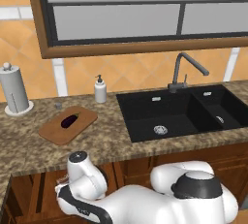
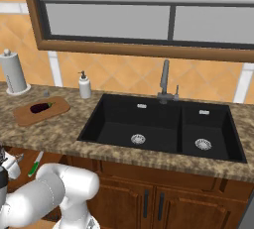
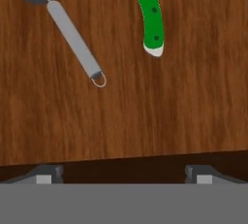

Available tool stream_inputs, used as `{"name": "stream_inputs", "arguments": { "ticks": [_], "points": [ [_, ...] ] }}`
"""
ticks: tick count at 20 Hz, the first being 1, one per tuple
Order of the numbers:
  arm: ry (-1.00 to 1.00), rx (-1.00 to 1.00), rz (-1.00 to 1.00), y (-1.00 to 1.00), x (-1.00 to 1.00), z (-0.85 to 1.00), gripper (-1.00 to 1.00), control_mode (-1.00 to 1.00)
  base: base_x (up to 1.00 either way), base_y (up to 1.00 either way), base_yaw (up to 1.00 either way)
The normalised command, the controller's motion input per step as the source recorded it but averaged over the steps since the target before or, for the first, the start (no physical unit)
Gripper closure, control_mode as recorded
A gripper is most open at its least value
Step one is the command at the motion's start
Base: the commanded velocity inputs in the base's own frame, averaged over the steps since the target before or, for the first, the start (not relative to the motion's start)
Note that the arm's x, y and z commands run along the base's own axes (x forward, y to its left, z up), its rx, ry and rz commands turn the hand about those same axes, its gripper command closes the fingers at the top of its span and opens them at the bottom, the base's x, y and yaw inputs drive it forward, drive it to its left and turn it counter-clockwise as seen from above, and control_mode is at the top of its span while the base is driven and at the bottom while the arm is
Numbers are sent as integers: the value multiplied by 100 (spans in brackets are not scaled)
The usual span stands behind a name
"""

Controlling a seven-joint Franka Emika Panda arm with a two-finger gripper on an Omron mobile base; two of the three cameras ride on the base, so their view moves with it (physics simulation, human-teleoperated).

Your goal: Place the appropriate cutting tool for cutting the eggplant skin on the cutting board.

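Fingers point(image 3: 124, 173) spread open and empty over a wooden surface point(image 3: 145, 116), grey peeler point(image 3: 72, 36) ahead toward one tip, green-handled knife point(image 3: 151, 17) ahead, beside it

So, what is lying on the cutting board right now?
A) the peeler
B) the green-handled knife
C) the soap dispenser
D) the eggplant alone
D: the left base view shows just the dark eggplant on the cutting board; in the hand view the peeler lies on a wooden surface beside the knife.
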Motion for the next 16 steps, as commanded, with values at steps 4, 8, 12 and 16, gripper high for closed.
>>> {"name": "stream_inputs", "arguments": {
  "ticks": [4, 8, 12, 16],
  "points": [
    [0, -2, 2, 9, 0, -14, -100, -100, 0, 0, 0],
    [0, -2, 1, 15, -1, -14, -100, -100, 0, 0, 0],
    [0, -2, 0, 7, -15, -15, -100, -100, 0, 0, 0],
    [1, 0, 0, 2, -29, -8, -100, -100, 0, 0, 0]
  ]
}}
